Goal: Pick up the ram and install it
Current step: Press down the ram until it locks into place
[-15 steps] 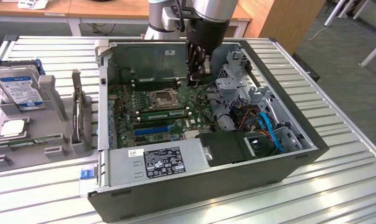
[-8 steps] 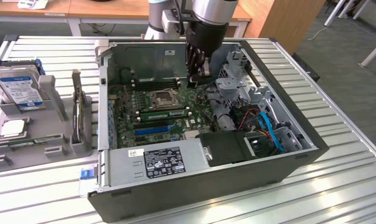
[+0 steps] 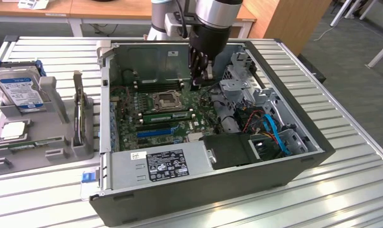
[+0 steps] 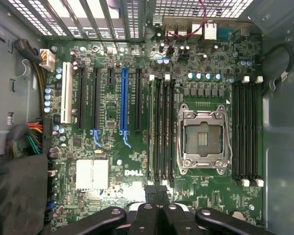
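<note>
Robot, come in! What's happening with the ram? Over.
Gripper shut, empty, low over the circuit board. Ram sits in a slot beside the chip socket. Nothing in the way.

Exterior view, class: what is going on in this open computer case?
A robot arm's gripper reaches down into the computer case. Its fingers are shut with nothing between them, just above the motherboard. The ram, a green stick, already sits in a slot beside the empty processor socket.
</note>
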`<action>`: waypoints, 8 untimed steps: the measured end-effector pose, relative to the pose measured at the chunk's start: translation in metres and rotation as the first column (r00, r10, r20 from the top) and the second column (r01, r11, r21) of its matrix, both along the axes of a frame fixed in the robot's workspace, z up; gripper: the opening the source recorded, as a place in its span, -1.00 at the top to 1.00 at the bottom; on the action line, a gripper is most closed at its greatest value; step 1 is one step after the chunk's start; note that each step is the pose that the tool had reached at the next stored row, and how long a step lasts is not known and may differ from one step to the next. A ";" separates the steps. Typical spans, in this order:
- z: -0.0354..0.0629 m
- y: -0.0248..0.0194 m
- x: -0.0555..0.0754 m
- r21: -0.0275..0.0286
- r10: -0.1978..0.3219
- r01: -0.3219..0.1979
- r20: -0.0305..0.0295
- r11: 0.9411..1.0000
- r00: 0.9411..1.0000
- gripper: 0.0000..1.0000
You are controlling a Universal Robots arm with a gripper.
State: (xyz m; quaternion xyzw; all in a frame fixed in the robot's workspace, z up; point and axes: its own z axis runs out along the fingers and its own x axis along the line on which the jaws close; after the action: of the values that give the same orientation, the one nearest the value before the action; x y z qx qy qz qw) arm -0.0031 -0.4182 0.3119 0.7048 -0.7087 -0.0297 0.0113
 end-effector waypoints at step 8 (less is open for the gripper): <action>-0.0050 -0.0001 0.000 0.000 0.000 0.000 0.000 1.000 1.000 0.80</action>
State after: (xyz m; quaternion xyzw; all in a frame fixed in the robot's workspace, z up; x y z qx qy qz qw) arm -0.0031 -0.4182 0.3070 0.7048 -0.7087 -0.0297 0.0113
